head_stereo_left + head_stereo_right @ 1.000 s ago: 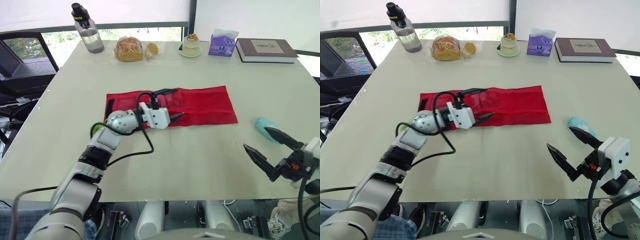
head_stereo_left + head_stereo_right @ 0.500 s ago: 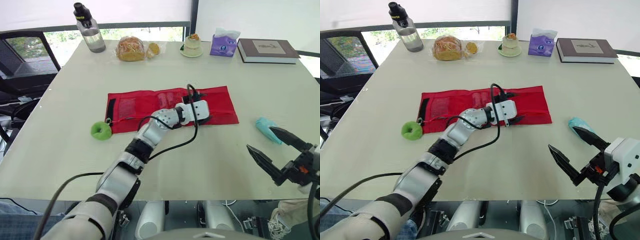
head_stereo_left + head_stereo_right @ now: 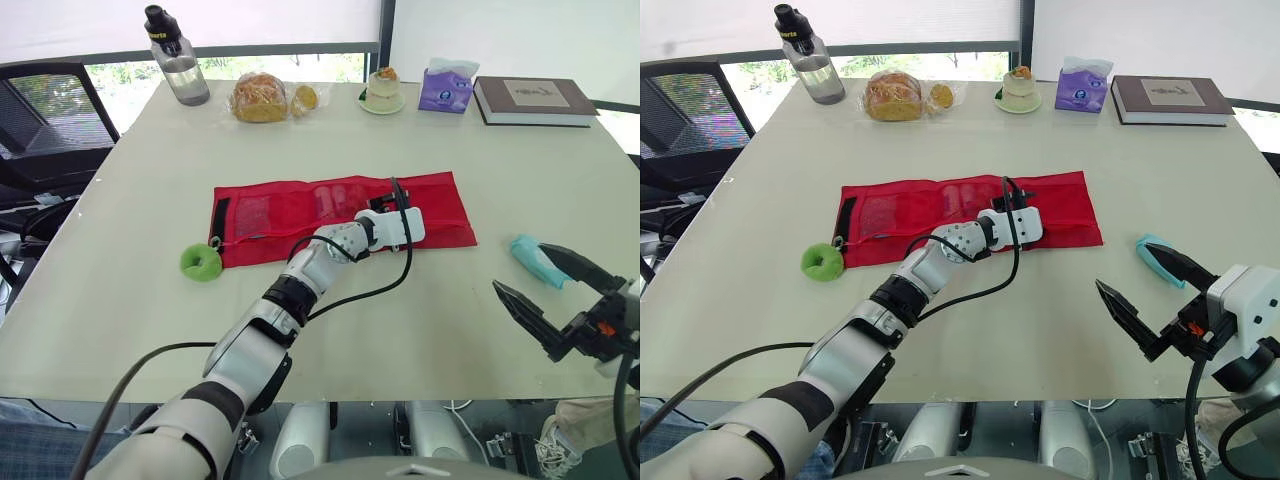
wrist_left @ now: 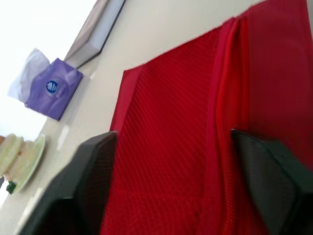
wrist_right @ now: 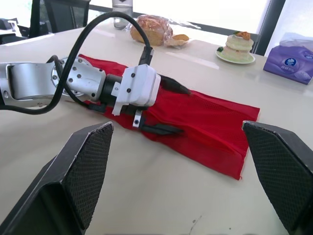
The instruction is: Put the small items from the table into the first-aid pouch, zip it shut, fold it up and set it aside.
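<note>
Spread wide and empty, the left fingers [image 4: 93,186] hover low over the red pouch [image 3: 440,205] mid-surface; they should probably close squarely on its zip edge, while the right fingers [image 3: 522,312], open and empty, sit beside a teal item [image 3: 528,252].

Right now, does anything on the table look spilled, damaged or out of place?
Nothing stands out. The red pouch lies flat under the open left gripper; the green ring by its left end and the teal item near the right gripper look intact.
</note>
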`<move>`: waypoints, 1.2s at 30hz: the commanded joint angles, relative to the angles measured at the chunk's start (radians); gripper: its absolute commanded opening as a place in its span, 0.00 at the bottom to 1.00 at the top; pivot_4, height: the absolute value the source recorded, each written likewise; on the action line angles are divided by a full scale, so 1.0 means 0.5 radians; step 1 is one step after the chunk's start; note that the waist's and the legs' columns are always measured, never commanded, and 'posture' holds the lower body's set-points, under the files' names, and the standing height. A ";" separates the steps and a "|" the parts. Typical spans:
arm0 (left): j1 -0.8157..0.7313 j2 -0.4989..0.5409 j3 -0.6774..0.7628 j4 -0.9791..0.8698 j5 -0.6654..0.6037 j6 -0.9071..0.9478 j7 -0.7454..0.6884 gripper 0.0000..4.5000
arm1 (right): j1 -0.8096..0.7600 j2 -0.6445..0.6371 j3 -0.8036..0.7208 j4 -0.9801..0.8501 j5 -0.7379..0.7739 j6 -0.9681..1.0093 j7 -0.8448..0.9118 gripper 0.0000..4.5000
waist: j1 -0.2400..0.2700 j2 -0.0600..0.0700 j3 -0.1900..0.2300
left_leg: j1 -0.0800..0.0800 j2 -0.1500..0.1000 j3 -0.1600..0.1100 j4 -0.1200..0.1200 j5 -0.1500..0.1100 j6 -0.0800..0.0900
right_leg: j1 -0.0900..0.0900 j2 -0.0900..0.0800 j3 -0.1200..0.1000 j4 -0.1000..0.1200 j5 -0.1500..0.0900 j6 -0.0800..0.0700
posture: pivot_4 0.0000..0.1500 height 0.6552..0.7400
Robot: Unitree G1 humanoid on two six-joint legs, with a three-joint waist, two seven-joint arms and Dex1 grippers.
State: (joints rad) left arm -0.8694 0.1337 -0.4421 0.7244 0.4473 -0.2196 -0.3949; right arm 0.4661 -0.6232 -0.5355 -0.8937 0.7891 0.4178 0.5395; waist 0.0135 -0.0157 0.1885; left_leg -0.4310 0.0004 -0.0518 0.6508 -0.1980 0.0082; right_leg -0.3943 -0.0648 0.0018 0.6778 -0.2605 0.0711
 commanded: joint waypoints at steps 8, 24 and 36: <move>-0.094 -0.084 -0.019 0.135 0.030 -0.092 0.118 0.01 | 0.089 -0.031 -0.148 0.007 -0.029 0.048 -0.035 1.00 | 0.001 0.000 0.000 | 0.000 0.000 0.001 0.000 0.000 0.000 | 0.000 0.000 0.000 0.000 0.000 0.000 | 1.00 0.92; 0.049 0.067 0.037 -0.172 -0.025 -0.078 0.007 0.01 | 0.160 0.078 -0.056 0.087 -0.277 0.037 -0.118 1.00 | -0.005 0.000 0.000 | 0.000 0.001 0.001 -0.001 0.000 0.000 | -0.001 0.000 0.000 0.000 0.000 -0.001 | 1.00 0.92; 0.257 0.285 0.147 -0.556 -0.132 0.013 -0.152 0.01 | -0.072 -0.116 -0.214 0.741 -0.375 -0.029 0.183 1.00 | -0.003 0.001 0.000 | 0.001 0.002 0.004 -0.001 0.000 0.000 | -0.001 0.000 0.003 -0.001 0.005 -0.010 | 1.00 0.92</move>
State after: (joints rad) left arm -0.7402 0.2703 -0.3938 0.4964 0.3960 -0.2209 -0.4734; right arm 0.4391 -0.6605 -0.6040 -0.5479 0.6126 0.4282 0.6002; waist 0.0122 -0.0155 0.1884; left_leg -0.4306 0.0013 -0.0497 0.6501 -0.1980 0.0081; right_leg -0.3947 -0.0648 0.0034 0.6772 -0.2578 0.0661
